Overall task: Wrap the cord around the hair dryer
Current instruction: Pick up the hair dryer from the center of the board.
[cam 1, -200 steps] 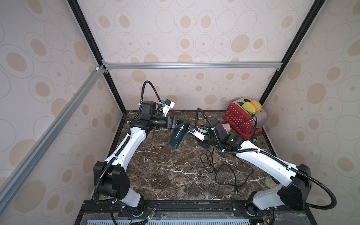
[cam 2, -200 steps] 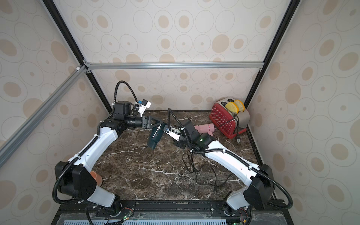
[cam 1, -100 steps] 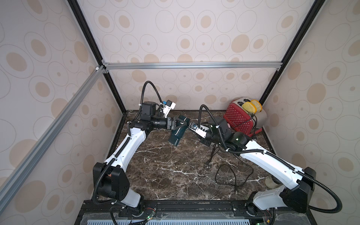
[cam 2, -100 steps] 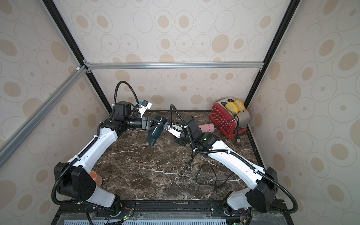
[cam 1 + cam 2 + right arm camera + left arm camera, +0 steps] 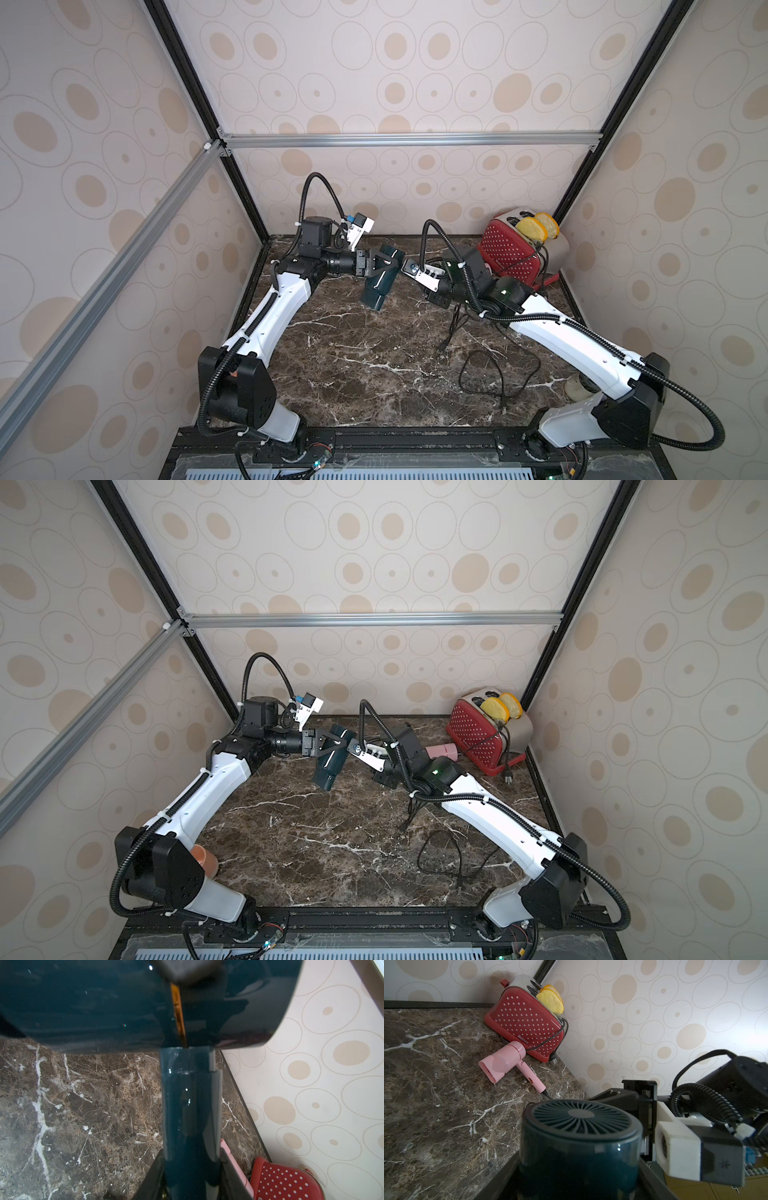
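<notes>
Seen from above, a dark brown marble table (image 5: 353,365) fills the lower middle of both top views, boxed in by walls patterned with beige circles.

Nearest, at the bottom edge, two white-and-black robot arms rise from a black rail. The left arm (image 5: 270,316) comes from the lower left and the right arm (image 5: 561,336) from the lower right. An orange cup (image 5: 203,860) peeps out behind the left arm's base, at the lower left of a top view.

Right of centre, a black cord (image 5: 482,351) lies loose on the marble in an open loop. Part of it rises off the table toward the underside of the right wrist.

Further in, at the centre of the frame, both arms meet on a dark teal hair dryer (image 5: 376,282), which is held in the air above the table. The left gripper (image 5: 384,262) reaches in from the left with its jaws clamped across the barrel. The left wrist view shows the barrel's round vented end just past the jaws. The right gripper (image 5: 191,1159) is hidden under its own camera in the top views. The right wrist view shows its two fingers (image 5: 154,1174) pressed against either side of the dryer's handle, with the barrel lying crosswise beyond them.

Farthest away, at the upper right corner of the table, a pink hair dryer (image 5: 504,1061) lies on its side. It is just beside a red toaster (image 5: 507,249) with white dots. Two yellow slices (image 5: 534,226) stand in the toaster's slots.
</notes>
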